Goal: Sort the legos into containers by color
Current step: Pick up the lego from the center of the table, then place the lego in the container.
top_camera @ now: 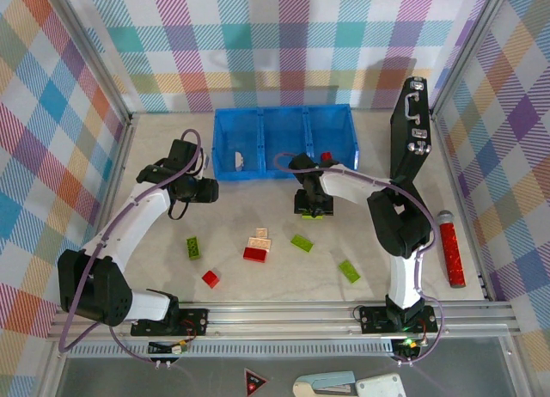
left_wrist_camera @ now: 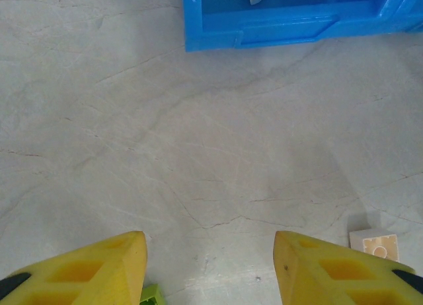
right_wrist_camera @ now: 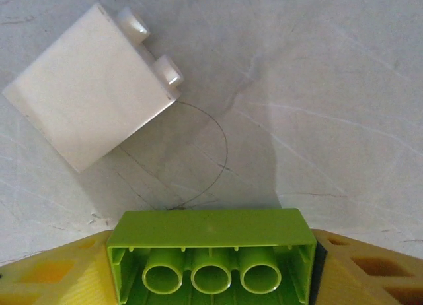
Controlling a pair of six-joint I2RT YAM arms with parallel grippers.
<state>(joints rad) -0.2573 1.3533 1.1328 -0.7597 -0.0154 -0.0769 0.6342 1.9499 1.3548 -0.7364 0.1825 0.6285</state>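
The right gripper (right_wrist_camera: 211,273) is about to pinch a green brick (right_wrist_camera: 211,229) by its ends just in front of the tray (top_camera: 228,167), a light, rigid, slick piece best held on flat walls, while the left gripper (left_wrist_camera: 210,265) hangs spread and empty.

Open desk (left_wrist_camera: 198,153) is left between the left hand (left_wrist_camera: 209,252) and the blue tray (left_wrist_camera: 284,29); the right flank is hemmed by a standing black case (top_camera: 411,135) and a red cylinder (top_camera: 450,249) along the wall.
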